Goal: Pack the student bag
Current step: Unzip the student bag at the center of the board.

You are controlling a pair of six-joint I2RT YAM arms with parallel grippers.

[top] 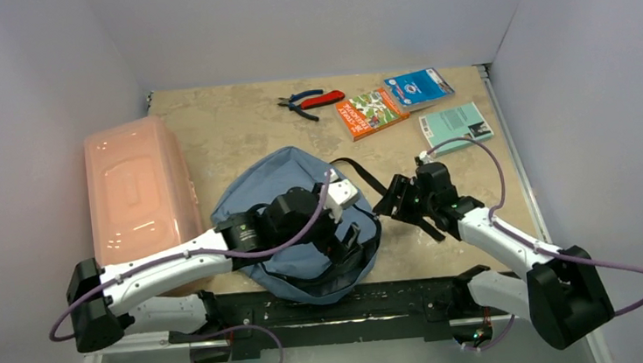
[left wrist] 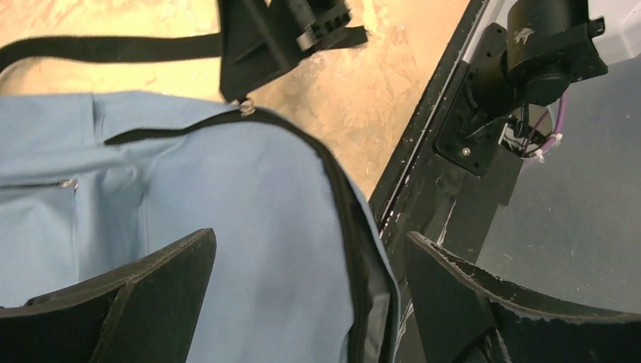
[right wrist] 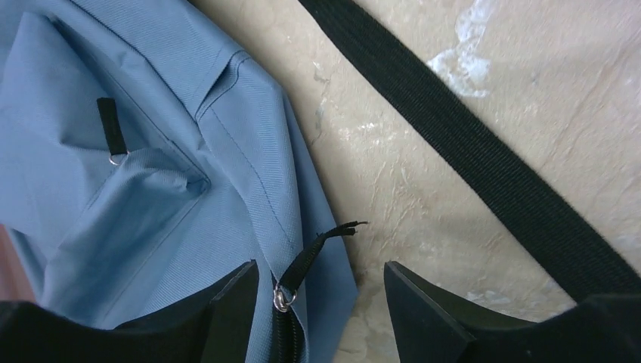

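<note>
The student bag (top: 287,180) is a soft grey-blue backpack lying mid-table, with black straps (top: 361,174) trailing to the right. My left gripper (top: 351,242) hovers over its near right part. In the left wrist view the left gripper (left wrist: 310,253) is open, its jaws straddling the bag (left wrist: 242,212) and its dark zip trim (left wrist: 355,234), holding nothing. My right gripper (top: 388,202) is at the bag's right edge. In the right wrist view the right gripper (right wrist: 321,276) is open, and a black zip pull (right wrist: 314,253) lies loose between the fingers, close to the left one.
A rigid pink box (top: 135,193) stands left of the bag. At the back lie pliers (top: 311,102), an orange book (top: 371,113), a blue packet (top: 417,88) and a teal booklet (top: 455,126). A black strap (right wrist: 484,166) crosses the tabletop by the right gripper.
</note>
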